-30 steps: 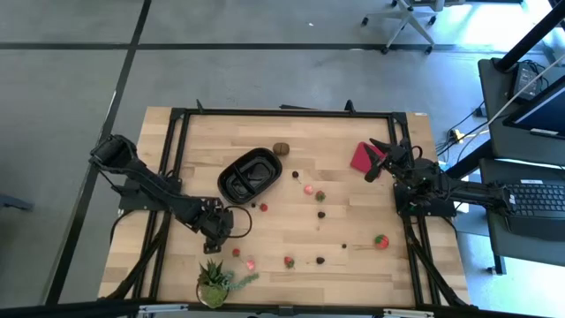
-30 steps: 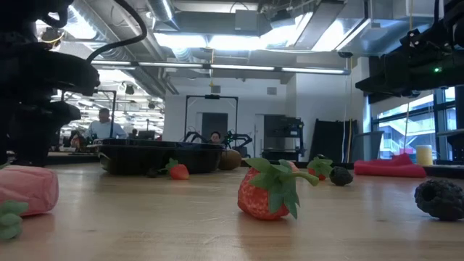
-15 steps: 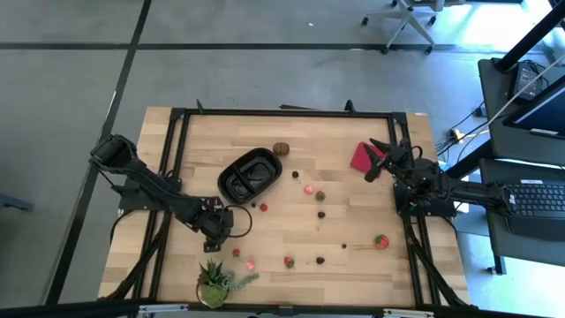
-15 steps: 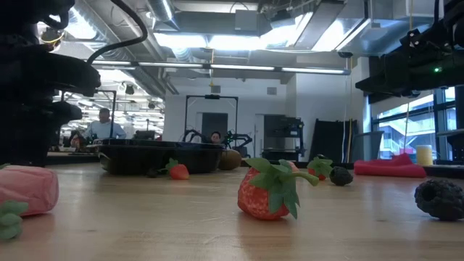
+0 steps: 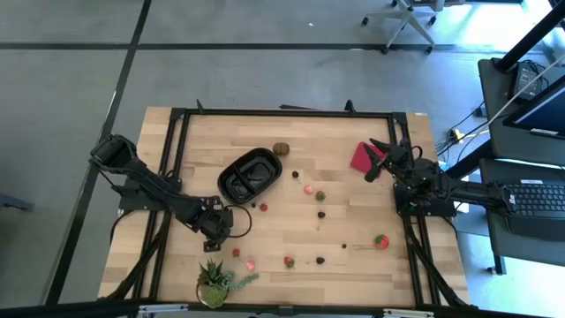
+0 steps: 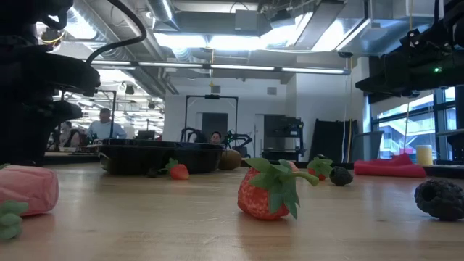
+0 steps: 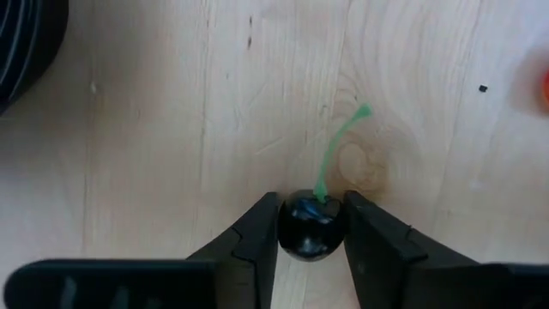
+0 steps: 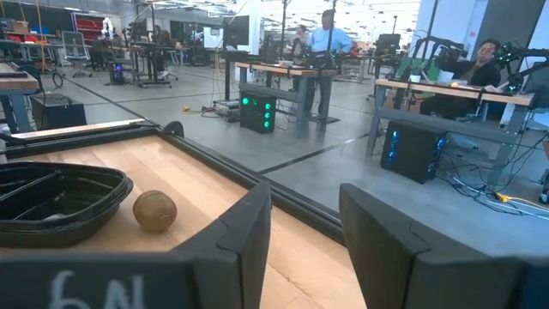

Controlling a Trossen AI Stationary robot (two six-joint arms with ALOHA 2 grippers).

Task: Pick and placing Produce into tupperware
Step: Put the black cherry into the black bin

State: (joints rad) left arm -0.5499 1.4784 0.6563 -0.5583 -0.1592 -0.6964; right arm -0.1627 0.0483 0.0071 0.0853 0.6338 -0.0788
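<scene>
Even, bright light falls on the worktop (image 5: 291, 168) in the high view, and the shadows under the arms are short and soft. At that view's upper right corner, daylight burns the floor to a pale blue-white. In the low view, ceiling light strips (image 6: 217, 40) glare overhead, the near strawberry (image 6: 270, 190) is sharp, and the pink piece (image 6: 27, 190) at the edge is soft and blurred. In the left wrist view the dark cherry (image 7: 311, 225) carries a small bluish highlight, and the wood grain around it is crisp. The right wrist view is bright, its own fingers (image 8: 244, 227) dark and blurred.
</scene>
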